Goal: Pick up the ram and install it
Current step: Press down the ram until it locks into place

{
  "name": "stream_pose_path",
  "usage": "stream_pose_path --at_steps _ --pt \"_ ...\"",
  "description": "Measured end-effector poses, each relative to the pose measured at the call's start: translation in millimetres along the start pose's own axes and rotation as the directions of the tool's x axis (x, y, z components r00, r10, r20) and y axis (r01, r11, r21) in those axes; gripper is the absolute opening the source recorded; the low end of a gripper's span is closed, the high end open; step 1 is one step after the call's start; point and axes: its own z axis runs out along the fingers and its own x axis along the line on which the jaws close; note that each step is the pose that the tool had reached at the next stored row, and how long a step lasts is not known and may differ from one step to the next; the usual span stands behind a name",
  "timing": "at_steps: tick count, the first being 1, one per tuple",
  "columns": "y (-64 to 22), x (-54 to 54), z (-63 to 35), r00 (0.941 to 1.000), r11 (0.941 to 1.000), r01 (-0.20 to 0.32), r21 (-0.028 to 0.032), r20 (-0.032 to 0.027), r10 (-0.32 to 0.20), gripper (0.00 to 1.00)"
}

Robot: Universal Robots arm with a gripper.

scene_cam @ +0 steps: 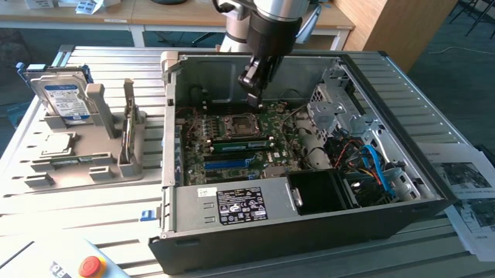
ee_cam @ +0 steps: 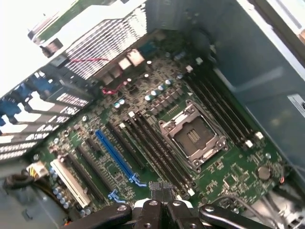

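Exterior view — claw [scene_cam: 253, 103] closed, empty.

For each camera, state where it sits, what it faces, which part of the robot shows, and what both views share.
Exterior view: off the arm, above and in front of the open computer case, looking down into it; the arm and gripper hang over the motherboard.
Wrist view: on the wrist, facing down at the motherboard; the gripper shows at the picture's edge.
Shared: the motherboard, its CPU socket and the long blue slot.
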Motion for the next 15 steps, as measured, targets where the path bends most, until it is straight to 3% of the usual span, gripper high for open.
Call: stream_pose_path --at_steps 3,7,10,15 --pt "0.0 0.0 0.0 0.9986 0.9986 -0.053 -0.0011 0.0031 0.053 0.10" --pt "0.0 0.0 0.0 0.9921 0.9921 -0.125 -0.0028 0.0072 0.125 0.10" --pt "-0.1 0.0 0.0 0.9840 0.9841 -0.178 -0.0043 0.0103 0.178 0.10" --pt "0.0 0.0 0.0 0.9649 0.9650 -0.262 -0.0070 0.0149 0.262 0.10"
